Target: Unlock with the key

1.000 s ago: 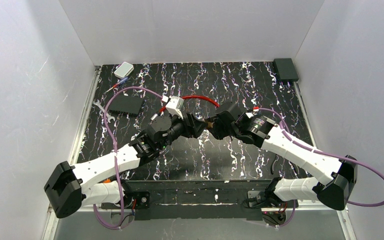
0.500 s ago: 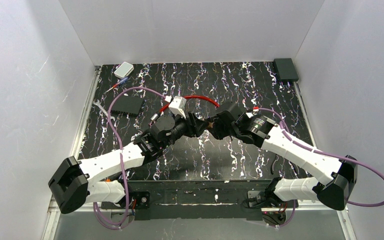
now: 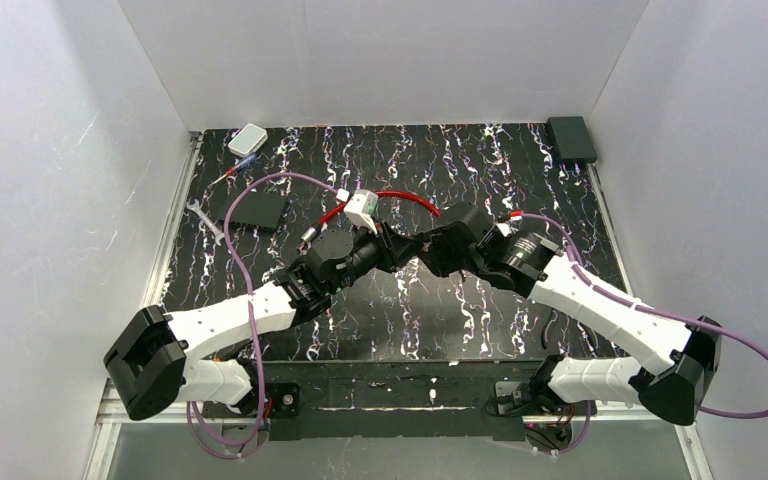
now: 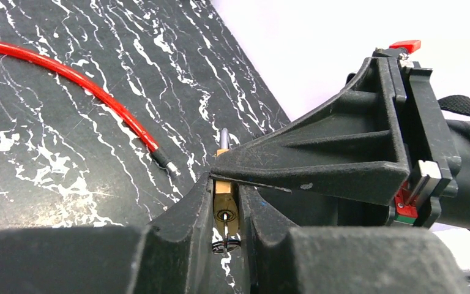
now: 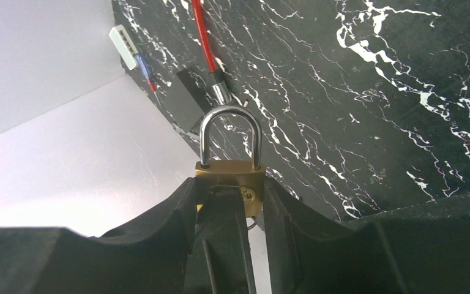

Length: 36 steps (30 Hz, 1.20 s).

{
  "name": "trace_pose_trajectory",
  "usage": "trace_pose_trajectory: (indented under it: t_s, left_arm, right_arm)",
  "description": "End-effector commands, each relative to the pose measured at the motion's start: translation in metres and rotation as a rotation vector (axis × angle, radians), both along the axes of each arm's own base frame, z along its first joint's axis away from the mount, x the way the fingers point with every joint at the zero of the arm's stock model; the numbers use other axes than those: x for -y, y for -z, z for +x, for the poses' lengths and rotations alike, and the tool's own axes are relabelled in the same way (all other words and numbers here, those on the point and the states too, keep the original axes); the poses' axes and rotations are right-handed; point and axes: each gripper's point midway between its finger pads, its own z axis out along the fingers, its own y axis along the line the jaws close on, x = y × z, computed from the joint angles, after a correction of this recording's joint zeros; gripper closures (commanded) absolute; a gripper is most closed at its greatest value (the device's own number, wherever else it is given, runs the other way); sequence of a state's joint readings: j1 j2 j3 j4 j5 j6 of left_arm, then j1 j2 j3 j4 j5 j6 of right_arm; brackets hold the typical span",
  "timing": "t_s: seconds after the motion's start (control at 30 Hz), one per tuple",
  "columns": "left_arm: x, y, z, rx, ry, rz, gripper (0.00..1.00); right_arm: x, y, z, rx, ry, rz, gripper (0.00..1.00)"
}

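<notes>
two grippers meet over mid table [image 3: 460, 160], top view: left gripper [image 3: 398, 247], right gripper [image 3: 428, 247]. left wrist: brass padlock [image 4: 225, 205] between narrow left fingers [image 4: 183, 239], key [image 4: 225, 244] in its base; can't tell if they pinch. right wrist: right fingers [image 5: 177, 214] clamp padlock body, shackle [image 5: 229, 116] shut. small, rigid, slick metal; best turn key by its head.

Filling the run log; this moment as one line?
left gripper: at padlock and key, can't tell if pinching | right gripper: shut on padlock | shackle: closed
</notes>
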State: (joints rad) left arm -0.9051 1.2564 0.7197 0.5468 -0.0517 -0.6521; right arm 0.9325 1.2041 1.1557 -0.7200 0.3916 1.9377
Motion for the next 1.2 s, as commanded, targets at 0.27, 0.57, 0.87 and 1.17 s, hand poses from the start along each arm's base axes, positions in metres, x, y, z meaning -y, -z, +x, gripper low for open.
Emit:
trace_pose_trajectory:
  t_s: [0.27, 0.57, 0.87, 1.17]
  left_arm:
    - [-0.01, -0.025, 0.002, 0.081, -0.02, -0.019, 1.0]
    - [-0.018, -0.031, -0.005, 0.12, -0.009, -0.017, 1.0]
    - [-0.028, -0.05, -0.022, 0.168, 0.042, -0.057, 1.0]
    - [-0.045, -0.069, -0.044, 0.07, 0.075, -0.175, 1.0]
  right_arm:
    - [0.016, -0.044, 0.007, 0.203, 0.011, 0.048, 0.21]
    - [0.027, -0.035, 0.001, 0.204, 0.004, 0.012, 0.02]
    - [0.043, -0.084, -0.001, 0.615, -0.17, -0.105, 0.08]
    - [0.041, -0.112, -0.035, 1.039, -0.428, -0.158, 0.1]
